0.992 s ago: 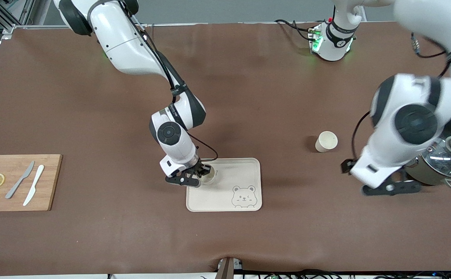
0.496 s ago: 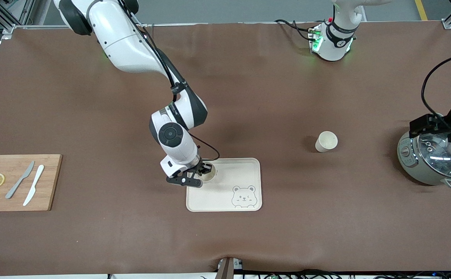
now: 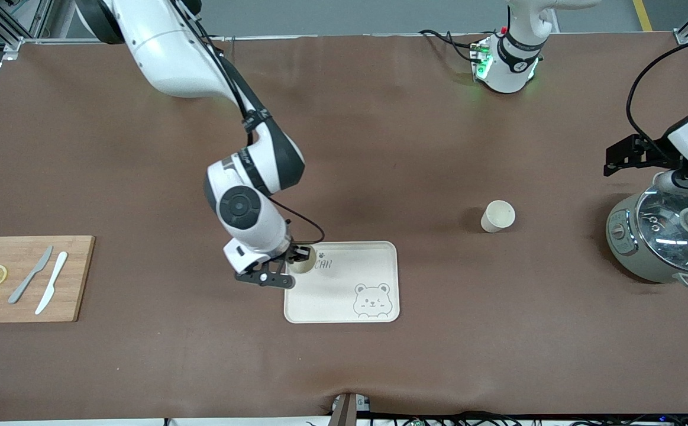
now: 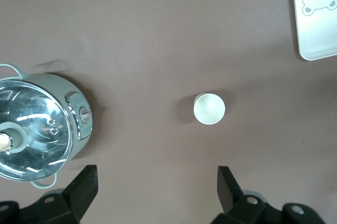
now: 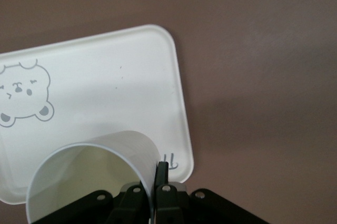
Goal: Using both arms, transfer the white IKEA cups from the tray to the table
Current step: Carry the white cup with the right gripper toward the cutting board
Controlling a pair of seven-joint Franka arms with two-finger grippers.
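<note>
My right gripper point(image 3: 297, 258) is shut on the rim wall of one white cup point(image 3: 303, 264), one finger inside and one outside. It holds the cup over the corner of the cream bear tray point(image 3: 355, 272) toward the right arm's end. In the right wrist view the cup point(image 5: 95, 176) fills the space by the gripper point(image 5: 158, 174), above the tray point(image 5: 105, 76). The second white cup point(image 3: 498, 215) stands upright on the brown table, alone, between tray and pot. My left gripper point(image 3: 624, 155) is up in the air beside the pot, open and empty point(image 4: 158, 179). That cup point(image 4: 209, 108) shows below it.
A grey-green pot with glass lid point(image 3: 666, 242) stands at the left arm's end of the table and also shows in the left wrist view point(image 4: 37, 129). A wooden board point(image 3: 77, 278) with two knives and lemon slices lies at the right arm's end.
My right gripper has shifted with its cup toward the right arm's end, uncovering print on the tray. My left arm moved higher up beside the pot.
</note>
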